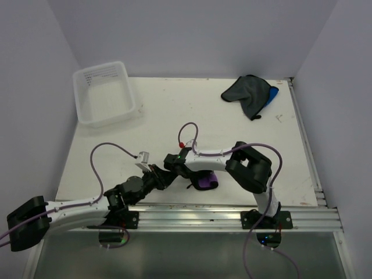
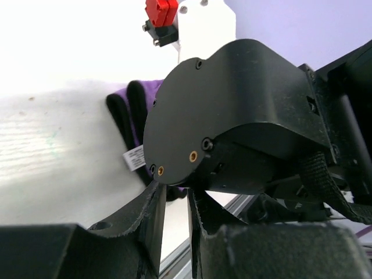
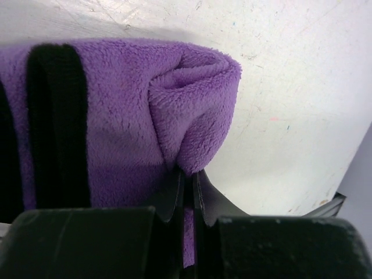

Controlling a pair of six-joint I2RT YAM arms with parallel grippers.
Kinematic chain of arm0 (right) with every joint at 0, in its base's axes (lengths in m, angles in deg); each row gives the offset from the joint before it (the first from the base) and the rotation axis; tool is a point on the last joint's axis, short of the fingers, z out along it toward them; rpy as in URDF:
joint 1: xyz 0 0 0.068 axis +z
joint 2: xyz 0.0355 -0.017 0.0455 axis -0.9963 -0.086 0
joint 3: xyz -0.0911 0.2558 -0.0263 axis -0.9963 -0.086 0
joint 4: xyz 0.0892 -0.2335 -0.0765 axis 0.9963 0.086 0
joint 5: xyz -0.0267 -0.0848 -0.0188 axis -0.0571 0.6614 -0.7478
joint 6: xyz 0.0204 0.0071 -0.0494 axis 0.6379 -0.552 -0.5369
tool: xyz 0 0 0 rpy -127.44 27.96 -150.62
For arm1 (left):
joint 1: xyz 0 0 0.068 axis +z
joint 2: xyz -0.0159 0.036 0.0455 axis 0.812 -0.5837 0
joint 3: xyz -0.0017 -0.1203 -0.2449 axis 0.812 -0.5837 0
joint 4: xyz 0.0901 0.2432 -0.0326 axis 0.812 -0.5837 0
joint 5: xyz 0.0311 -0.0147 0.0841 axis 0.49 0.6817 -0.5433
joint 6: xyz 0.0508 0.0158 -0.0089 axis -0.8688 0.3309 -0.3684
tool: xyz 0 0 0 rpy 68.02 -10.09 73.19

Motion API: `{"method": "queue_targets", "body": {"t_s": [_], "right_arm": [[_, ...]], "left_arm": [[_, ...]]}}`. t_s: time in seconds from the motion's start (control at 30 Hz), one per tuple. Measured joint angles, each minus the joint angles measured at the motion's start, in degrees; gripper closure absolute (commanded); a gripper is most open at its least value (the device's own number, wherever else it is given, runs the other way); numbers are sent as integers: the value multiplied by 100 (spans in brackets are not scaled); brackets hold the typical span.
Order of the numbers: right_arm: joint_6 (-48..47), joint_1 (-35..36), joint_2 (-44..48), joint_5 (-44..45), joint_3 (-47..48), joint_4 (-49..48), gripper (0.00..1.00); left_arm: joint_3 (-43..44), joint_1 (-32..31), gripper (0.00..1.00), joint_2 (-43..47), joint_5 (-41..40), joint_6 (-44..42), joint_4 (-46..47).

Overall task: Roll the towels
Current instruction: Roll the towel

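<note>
Right gripper clenched on an edge of the purple towel, its roll lying directly ahead

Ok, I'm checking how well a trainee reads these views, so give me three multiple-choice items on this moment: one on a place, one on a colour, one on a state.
1. Where on the table does the clear tub stand?
A. far left corner
B. far right corner
C. between the arms' bases

2. What colour is the towel in the right gripper?
A. blue
B. purple
C. grey

3. How do the grey towel and the blue towel lie?
A. rolled, side by side
B. crumpled together, unrolled
C. inside the tub

Key:
1 A, the top view shows it at the far left.
2 B, the right wrist view shows it pinching the purple towel.
3 B, they form one loose heap at the far right.
</note>
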Motion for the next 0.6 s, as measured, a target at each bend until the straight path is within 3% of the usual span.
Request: {"method": "queue_targets", "body": {"t_s": [0.3, 0.6], "right_arm": [[15, 146, -415, 293, 295, 365, 100], [-52, 221, -850, 448, 656, 763, 93]], "left_arm": [[-26, -83, 76, 402, -57, -50, -907], [-57, -98, 76, 431, -61, -48, -1228]]}}
